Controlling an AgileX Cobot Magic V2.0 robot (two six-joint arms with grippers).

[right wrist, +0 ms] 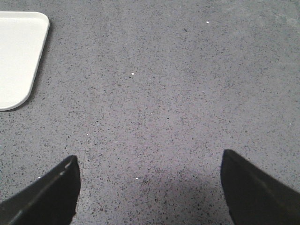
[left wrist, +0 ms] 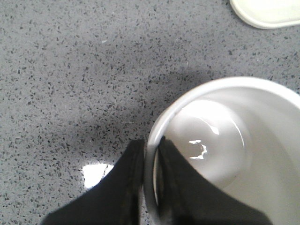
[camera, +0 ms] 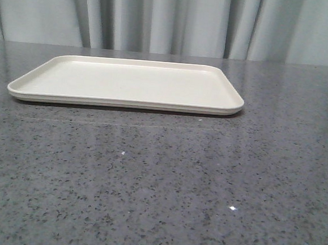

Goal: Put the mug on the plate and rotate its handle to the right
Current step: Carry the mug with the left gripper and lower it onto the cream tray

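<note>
The grey speckled table (camera: 158, 196) fills most of the front view, with pale curtains (camera: 172, 18) behind it. The plate (camera: 127, 84) lies flat toward the far side, bare, with no mug on it and neither arm showing in that view. The mug (left wrist: 234, 154) appears only in the left wrist view, apparently standing off the plate, whose corner (left wrist: 267, 11) lies well apart from it. The left gripper (left wrist: 151, 164) pinches the mug's rim, one finger inside and one outside the wall. The right gripper (right wrist: 150, 187) hangs over bare table with its jaws spread wide, holding nothing. The handle is not visible, so its direction cannot be told. A thin pinch on a smooth rim could let the mug swing or slip during the carry, and it might land on the plate's raised edge and tip
</note>
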